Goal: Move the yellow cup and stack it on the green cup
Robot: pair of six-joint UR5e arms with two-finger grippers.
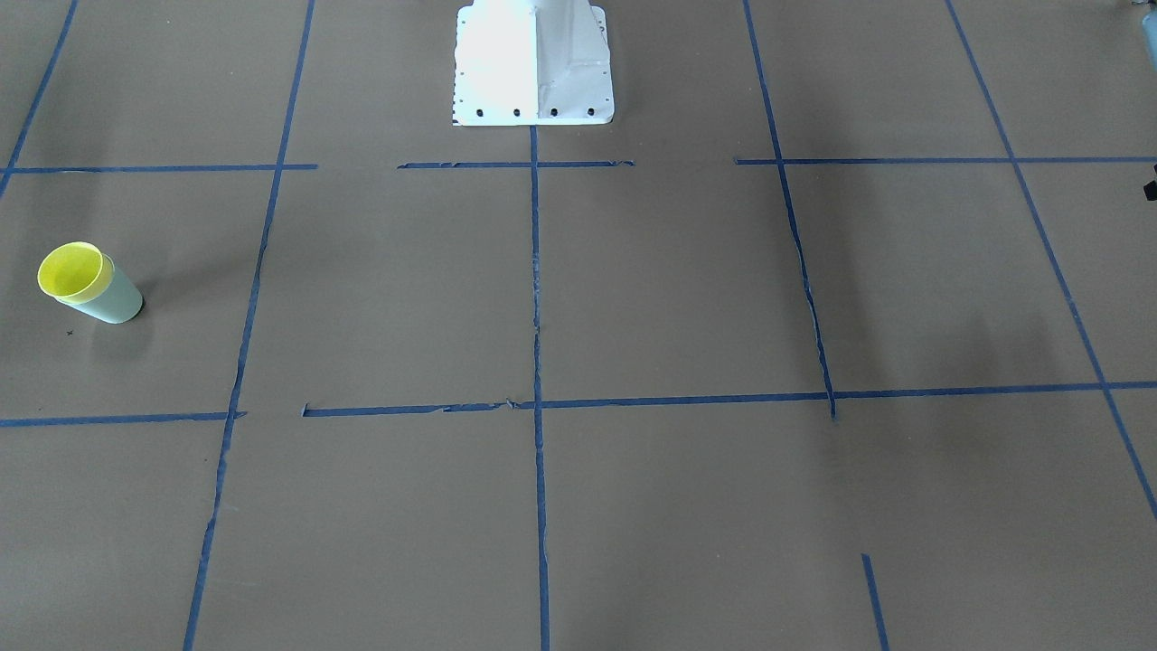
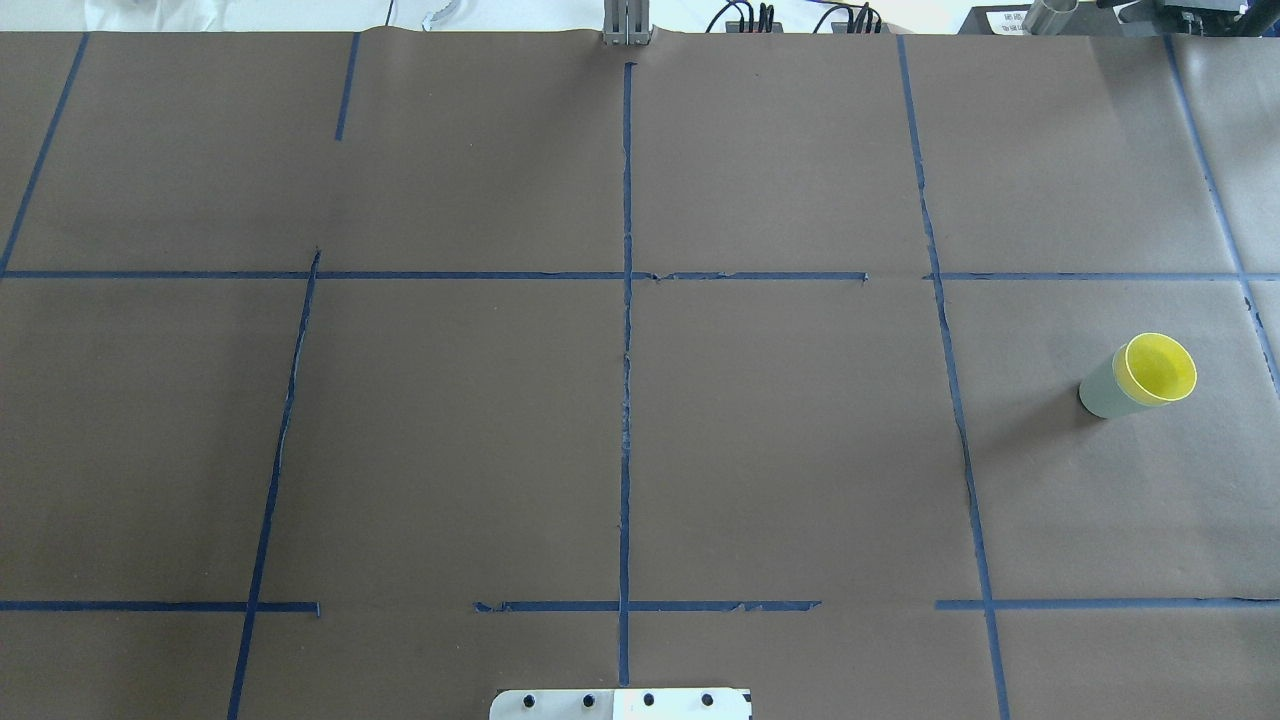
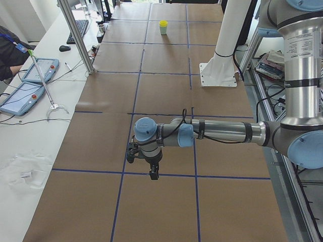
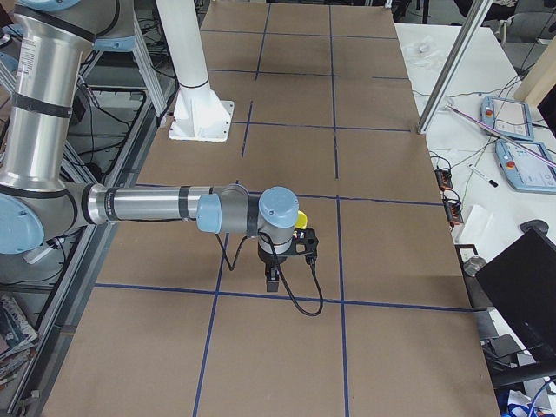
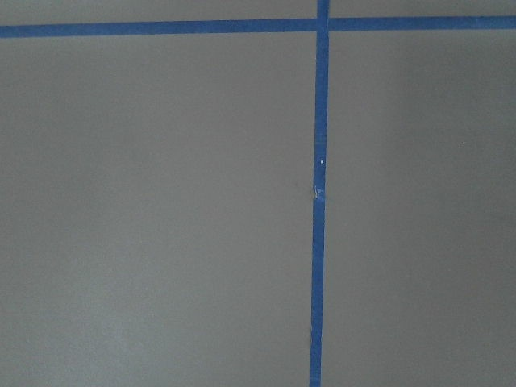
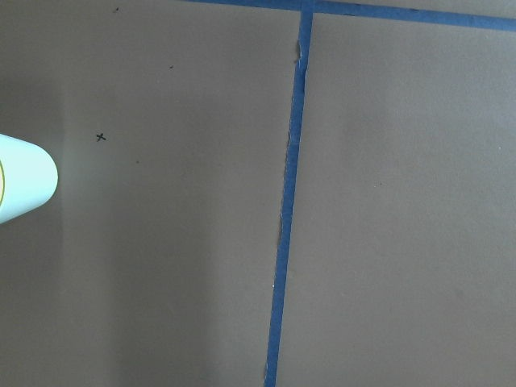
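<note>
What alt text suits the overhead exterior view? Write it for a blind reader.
The yellow cup sits nested inside the green cup at the right side of a brown table gridded with blue tape.

The yellow cup is seen nested in the green cup, set well apart from the white robot base, toward the view's left edge.

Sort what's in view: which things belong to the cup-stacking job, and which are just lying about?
Job: yellow cup, nested in green cup.
Lying about, on the side bench: two tablets, keyboard, plastic bag.
</note>
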